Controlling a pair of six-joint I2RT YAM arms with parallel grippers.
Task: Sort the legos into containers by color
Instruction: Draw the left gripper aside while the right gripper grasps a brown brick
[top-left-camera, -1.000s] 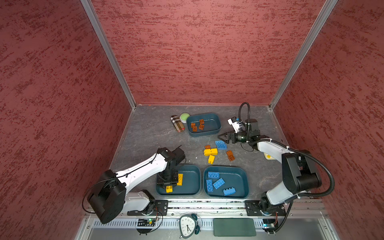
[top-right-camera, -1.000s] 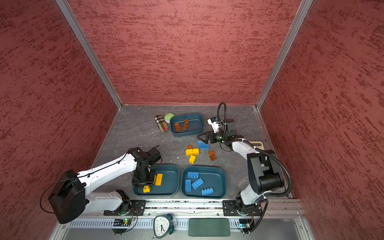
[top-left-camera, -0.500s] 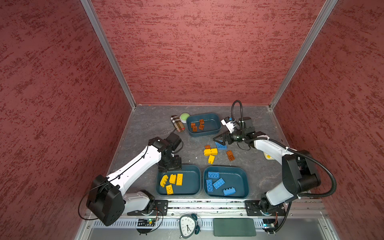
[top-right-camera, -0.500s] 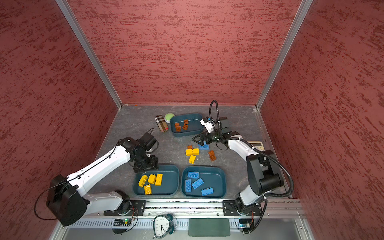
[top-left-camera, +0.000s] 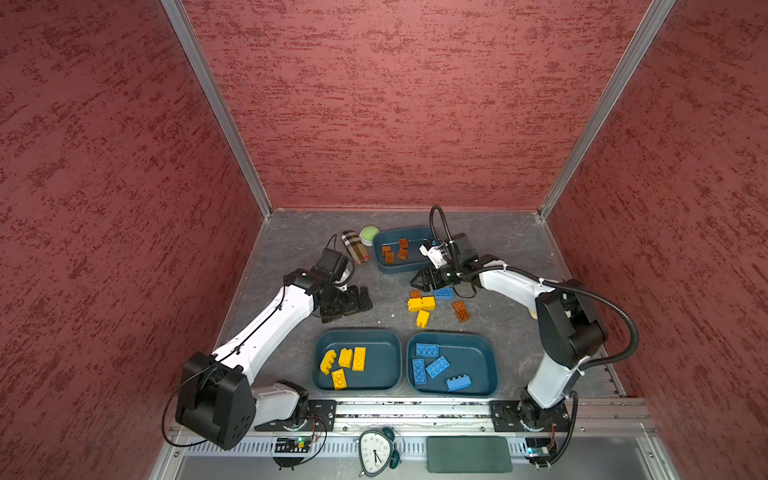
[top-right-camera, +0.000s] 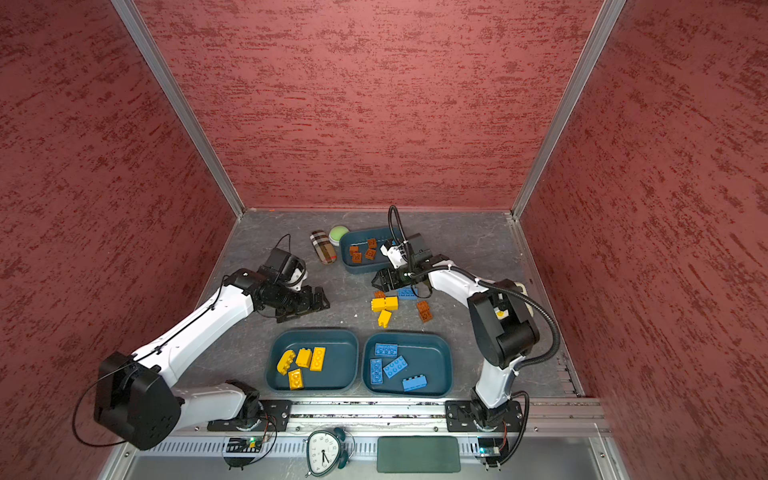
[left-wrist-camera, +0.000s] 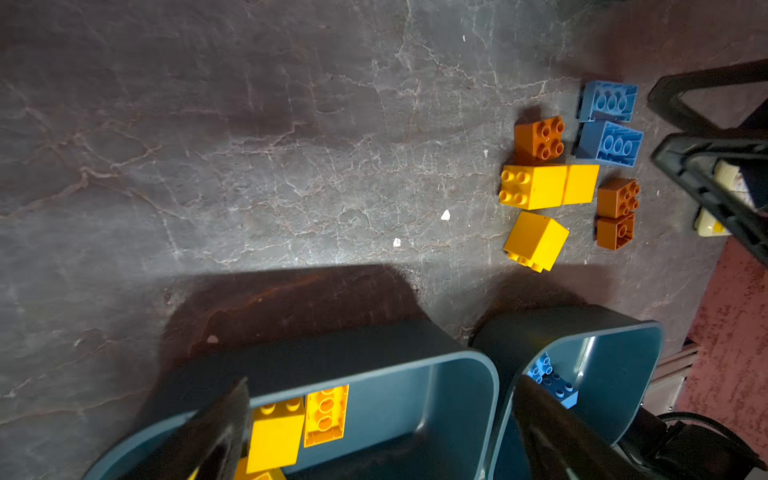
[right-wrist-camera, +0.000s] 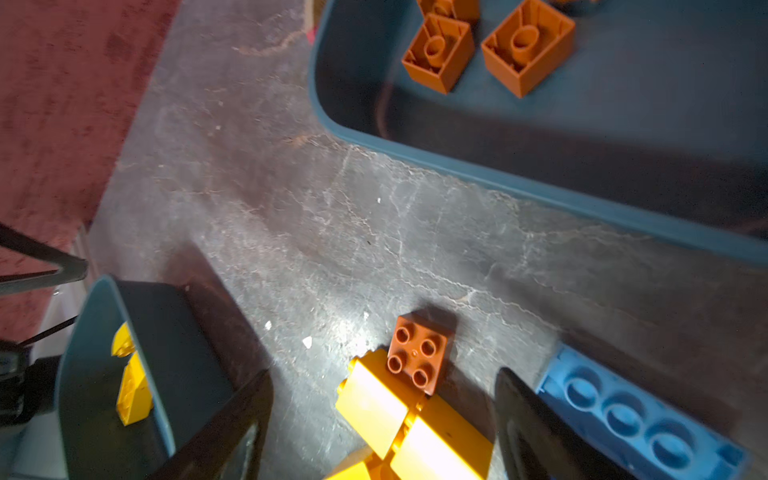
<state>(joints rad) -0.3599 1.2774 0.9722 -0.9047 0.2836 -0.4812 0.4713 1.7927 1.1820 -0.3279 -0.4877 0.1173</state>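
Plastic, hard and hollow, the legos should be light and rigid, unlikely to deform or break; their smooth side walls may slip from a weak pinch. Grip each brick across two opposite flat sides, not across the studs.

Sorted bricks lie in the three containers. The yellow tub (top-left-camera: 357, 336) and the blue tub (top-left-camera: 453, 335) stand side by side at the near edge, and the brown tub (top-left-camera: 399, 271) stands farther back. Unsorted legos lie on the table (top-left-camera: 291, 249) between the tubs:
- a brown brick (right-wrist-camera: 417, 357) touching a yellow pair (right-wrist-camera: 374, 405)
- a single yellow brick (top-left-camera: 422, 318) just beside the pair
- blue bricks (left-wrist-camera: 609, 143)
- two further brown bricks (top-left-camera: 460, 311)

The right gripper (right-wrist-camera: 382, 399) hangs low over this cluster, jaws apart and empty. In the right wrist view the brown brick and yellow pair lie between its fingers, so closing there may catch both colours.

The left gripper (top-left-camera: 365, 302) is spread wide and empty, over bare table near the yellow tub
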